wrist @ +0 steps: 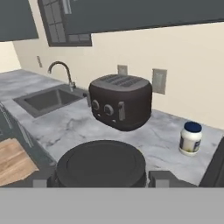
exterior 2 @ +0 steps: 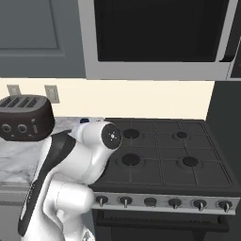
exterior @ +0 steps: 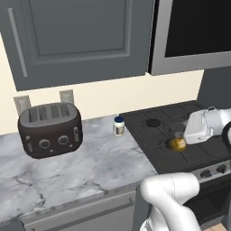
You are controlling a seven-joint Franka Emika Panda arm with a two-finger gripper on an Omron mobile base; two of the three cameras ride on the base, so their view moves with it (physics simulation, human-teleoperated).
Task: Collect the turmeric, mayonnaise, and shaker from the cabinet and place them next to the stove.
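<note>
Turmeric jar [exterior: 177, 144], dark lid nearest the hand camera, is shown between the fingers of the gripper [exterior: 179, 137] over the stove [exterior: 153, 135]; whether clenched cannot be told. Judged light, rigid, smooth; best held at mid-body.

One blue-lidded white mayonnaise jar [exterior: 118, 126], one amber turmeric jar [exterior: 177, 144], one black four-slot toaster [exterior: 50, 130] left of the black stove [exterior: 155, 135].

Arm [exterior: 171, 198] bent right; fingers [wrist: 164, 177] flank dark lid.
</note>
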